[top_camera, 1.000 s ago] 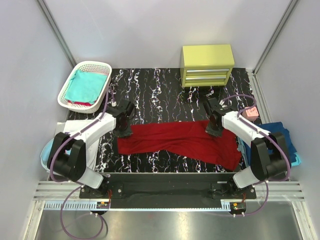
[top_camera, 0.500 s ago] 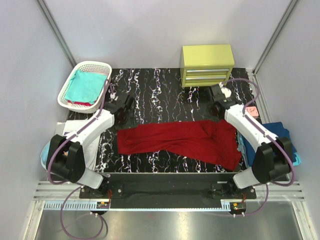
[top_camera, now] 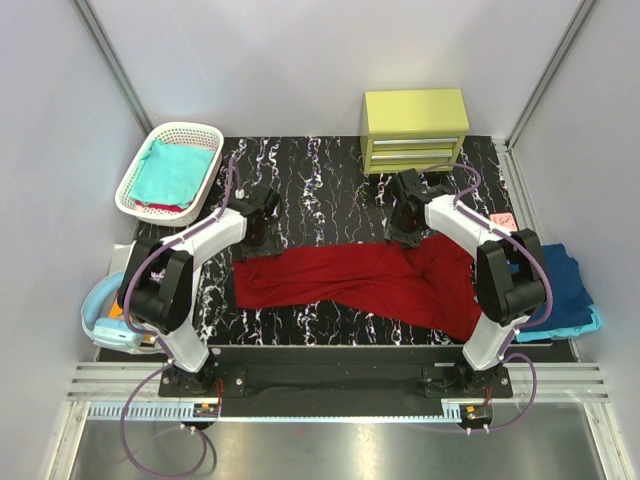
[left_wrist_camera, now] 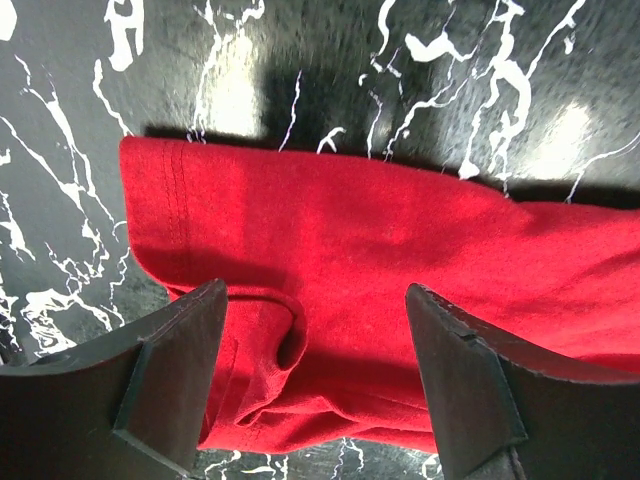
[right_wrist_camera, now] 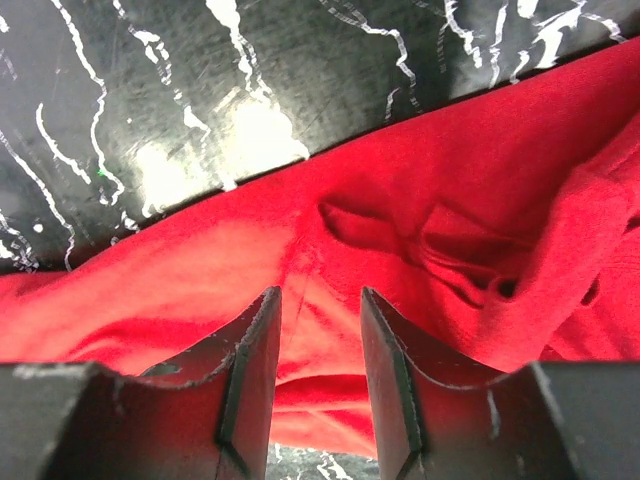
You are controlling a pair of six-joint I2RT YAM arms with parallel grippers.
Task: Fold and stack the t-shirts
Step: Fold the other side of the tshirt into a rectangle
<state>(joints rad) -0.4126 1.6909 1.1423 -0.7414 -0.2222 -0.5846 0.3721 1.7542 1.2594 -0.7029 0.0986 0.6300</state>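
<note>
Left tool [left_wrist_camera: 315, 300] wide open and right tool [right_wrist_camera: 320, 297] half open, both empty, the dark red t-shirt [left_wrist_camera: 400, 230] spread on the desk [left_wrist_camera: 350, 80] just below each; only the top view shows the teal t-shirt [top_camera: 170, 172] in the basket [top_camera: 128, 198] beyond the left tool

From above and behind the arm bases [top_camera: 200, 372], looks steeply down over the whole marbled table [top_camera: 330, 170]. From each wrist, looks down at close range. Shared by all three: the dark red t-shirt [top_camera: 350, 280], left end under the left wrist, bunched right part under the right.
</note>
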